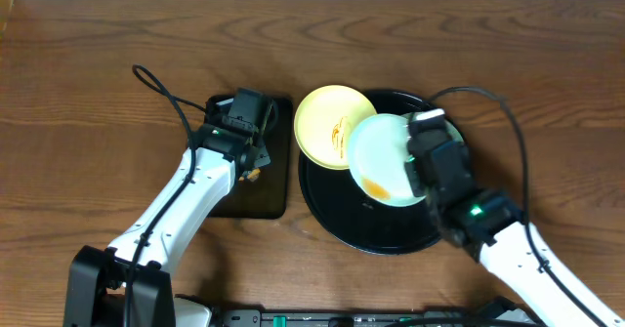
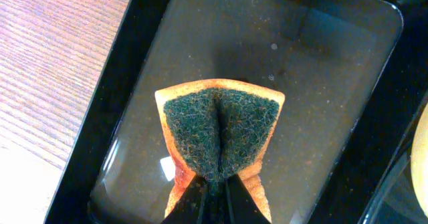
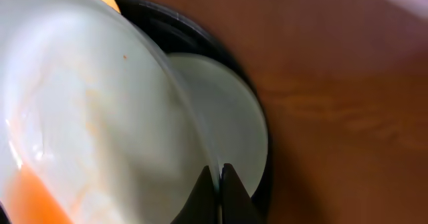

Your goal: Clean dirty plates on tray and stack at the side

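The round black tray (image 1: 342,224) holds a pale yellow plate (image 1: 327,122) with an orange smear near its middle. My right gripper (image 1: 422,146) is shut on the rim of a mint-blue plate (image 1: 381,156) with an orange smear, held tilted above the tray; it fills the right wrist view (image 3: 87,117), jaws (image 3: 219,174) pinching its edge. A second mint-blue plate (image 3: 227,117) lies under it on the tray. My left gripper (image 2: 212,184) is shut on an orange sponge with a green scouring pad (image 2: 221,127), over the rectangular tray.
A smaller rectangular black tray (image 1: 278,185) lies left of the round tray; its glossy floor shows in the left wrist view (image 2: 321,83). Brown wooden table (image 1: 78,122) all around. Black cables loop over each arm.
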Motion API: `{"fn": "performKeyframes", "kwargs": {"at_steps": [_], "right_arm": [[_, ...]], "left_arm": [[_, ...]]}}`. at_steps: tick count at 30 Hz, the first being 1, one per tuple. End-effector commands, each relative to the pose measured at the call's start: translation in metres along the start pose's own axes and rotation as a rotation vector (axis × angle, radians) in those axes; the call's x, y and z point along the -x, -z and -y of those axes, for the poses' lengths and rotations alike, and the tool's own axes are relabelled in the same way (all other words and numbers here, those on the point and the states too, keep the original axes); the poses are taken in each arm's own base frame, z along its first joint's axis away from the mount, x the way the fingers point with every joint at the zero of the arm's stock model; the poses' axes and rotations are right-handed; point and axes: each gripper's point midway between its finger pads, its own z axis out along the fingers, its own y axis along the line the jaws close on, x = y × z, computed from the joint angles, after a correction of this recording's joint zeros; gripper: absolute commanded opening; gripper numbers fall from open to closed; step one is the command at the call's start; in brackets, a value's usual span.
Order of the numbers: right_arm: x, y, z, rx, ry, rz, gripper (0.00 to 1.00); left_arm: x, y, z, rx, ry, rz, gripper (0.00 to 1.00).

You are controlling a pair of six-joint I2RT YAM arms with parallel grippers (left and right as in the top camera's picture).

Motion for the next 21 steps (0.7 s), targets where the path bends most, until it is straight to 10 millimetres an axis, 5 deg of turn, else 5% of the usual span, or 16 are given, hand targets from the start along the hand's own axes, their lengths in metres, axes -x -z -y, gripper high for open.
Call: {"fn": "performKeyframes", "kwargs": {"at_steps": [1,7,21], "right_arm": [[0.027,0.021,0.011,-0.153,0.087,0.107,0.01],[0.048,0.045,-0.010,-0.205,0.221,0.217,0.01],[0.067,0.068,0.001,-0.361,0.230,0.300,0.01]], "left_arm": [[-0.002,-0.002,-0.003,0.007,-0.011,-0.005,0.07],[-0.002,-0.002,-0.003,0.007,-0.011,-0.005,0.08],[-0.002,-0.002,-0.003,0.007,-0.011,-0.005,0.08]]}}
